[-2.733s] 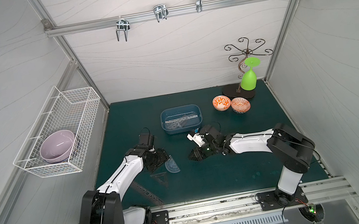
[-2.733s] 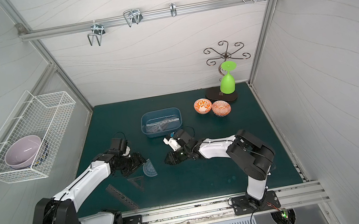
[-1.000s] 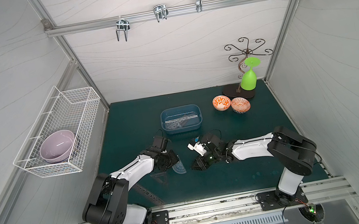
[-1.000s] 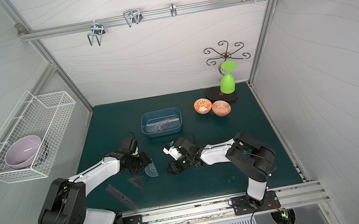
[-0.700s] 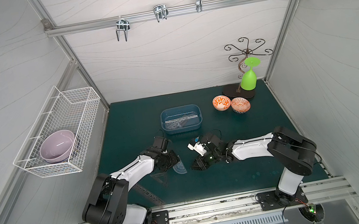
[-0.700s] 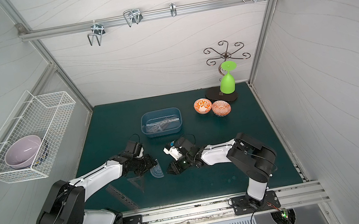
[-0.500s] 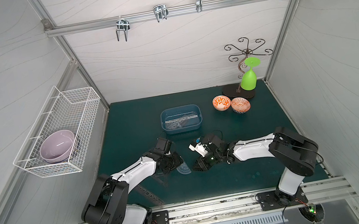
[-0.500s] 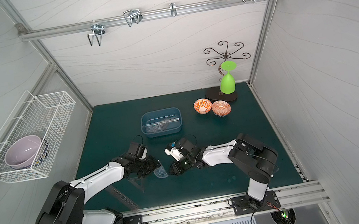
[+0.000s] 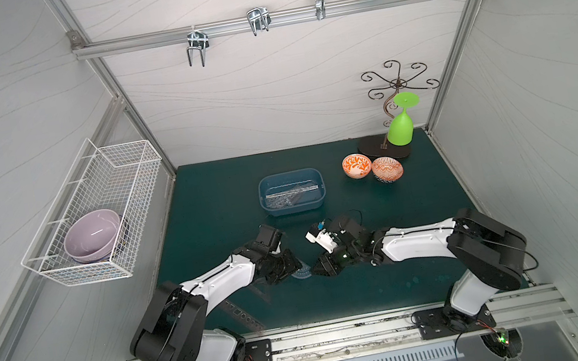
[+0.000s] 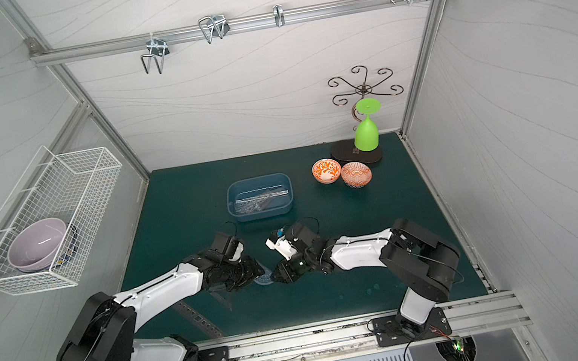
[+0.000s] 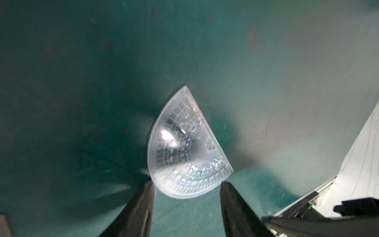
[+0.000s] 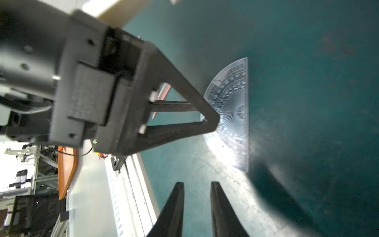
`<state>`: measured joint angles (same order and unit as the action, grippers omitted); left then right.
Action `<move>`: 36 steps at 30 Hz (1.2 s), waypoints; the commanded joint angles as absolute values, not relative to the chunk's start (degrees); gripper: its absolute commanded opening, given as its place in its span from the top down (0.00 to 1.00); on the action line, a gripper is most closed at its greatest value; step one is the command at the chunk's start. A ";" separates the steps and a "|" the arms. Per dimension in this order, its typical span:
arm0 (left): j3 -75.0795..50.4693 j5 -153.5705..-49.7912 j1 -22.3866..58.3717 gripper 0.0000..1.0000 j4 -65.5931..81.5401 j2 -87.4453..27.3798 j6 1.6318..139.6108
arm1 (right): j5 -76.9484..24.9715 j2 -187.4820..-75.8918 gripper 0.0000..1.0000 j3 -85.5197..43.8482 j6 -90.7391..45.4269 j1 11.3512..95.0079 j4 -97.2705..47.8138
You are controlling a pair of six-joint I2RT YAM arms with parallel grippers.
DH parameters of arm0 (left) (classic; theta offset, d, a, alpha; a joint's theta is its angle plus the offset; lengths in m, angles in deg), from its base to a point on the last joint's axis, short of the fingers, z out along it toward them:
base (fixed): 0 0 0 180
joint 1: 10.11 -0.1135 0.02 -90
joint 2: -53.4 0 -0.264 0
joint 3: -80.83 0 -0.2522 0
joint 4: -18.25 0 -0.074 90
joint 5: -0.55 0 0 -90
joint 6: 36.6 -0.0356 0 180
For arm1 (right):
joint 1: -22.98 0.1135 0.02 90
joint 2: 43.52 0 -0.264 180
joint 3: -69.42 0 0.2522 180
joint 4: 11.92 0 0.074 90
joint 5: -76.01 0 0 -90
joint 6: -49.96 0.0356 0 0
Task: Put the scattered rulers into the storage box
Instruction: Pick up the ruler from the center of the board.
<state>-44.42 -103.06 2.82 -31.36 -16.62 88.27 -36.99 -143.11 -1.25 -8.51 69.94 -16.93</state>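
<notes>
On the counter [image 9: 376, 286] lies a clear protractor [image 11: 184, 147]. The left end effector [image 11: 187, 183] is wide open around its round edge; the right end effector [image 12: 196, 182] is barely open, empty.

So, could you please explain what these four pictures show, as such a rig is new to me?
Two white robot arms, left arm and right arm, stand at the front of a dark green table. Two pictures come from overhead; two from wrist cameras, looking past each hand. A clear semicircular plastic protractor lies flat between the hands. The left hand is open, a finger on each side of its curved edge; the right hand is slightly open and empty. Clear rulers lie in the blue-grey plastic tub; a long stencil ruler lies on the table.
</notes>
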 commanded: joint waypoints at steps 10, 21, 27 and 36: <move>-44.46 -100.12 3.34 0.35 -22.50 -25.41 93.12 | -41.10 -143.01 0.70 6.95 -15.10 76.77 -13.38; -45.22 -101.28 6.17 0.42 -20.13 -30.36 93.74 | -41.79 -141.80 0.71 9.05 -15.11 77.30 -13.55; -46.96 -103.36 8.29 0.43 -18.19 -31.12 94.51 | -41.42 -141.09 0.71 9.67 -14.89 77.30 -13.50; -49.66 -105.68 13.18 0.44 -16.79 -29.45 97.51 | -40.54 -140.28 0.71 10.54 -14.16 77.35 -13.42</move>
<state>-47.06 -101.59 11.00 -15.82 -28.86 95.62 -40.93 -141.82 10.09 -14.13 77.00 -14.00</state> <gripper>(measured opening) 0.561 0.288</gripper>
